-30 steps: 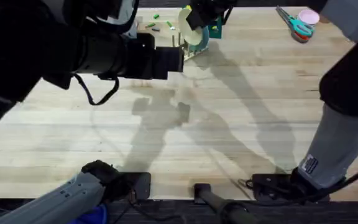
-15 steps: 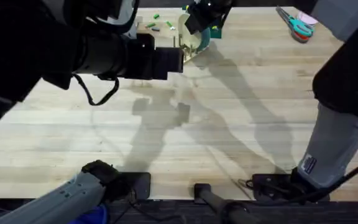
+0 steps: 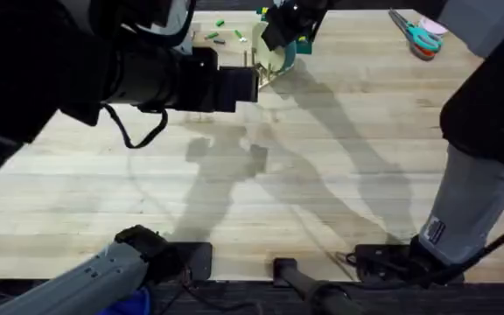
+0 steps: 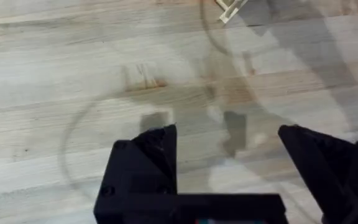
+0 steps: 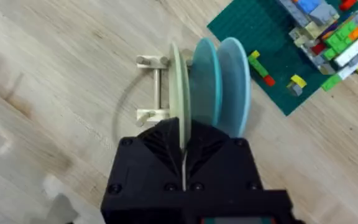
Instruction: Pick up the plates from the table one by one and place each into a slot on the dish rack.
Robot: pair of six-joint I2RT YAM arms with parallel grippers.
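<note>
I see my right gripper point(image 5: 183, 163) clamped on the cream plate point(image 5: 178, 93), which stands upright in the dish rack point(image 5: 154, 87) with 2 teal plates point(image 5: 222, 84) just beyond it. My left gripper point(image 4: 229, 155) hangs wide open over bare table point(image 4: 55, 74).

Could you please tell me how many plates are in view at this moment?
3, all upright in the dish rack: a cream plate gripped by the right gripper, then two teal plates beside it. Others may be hidden.
</note>
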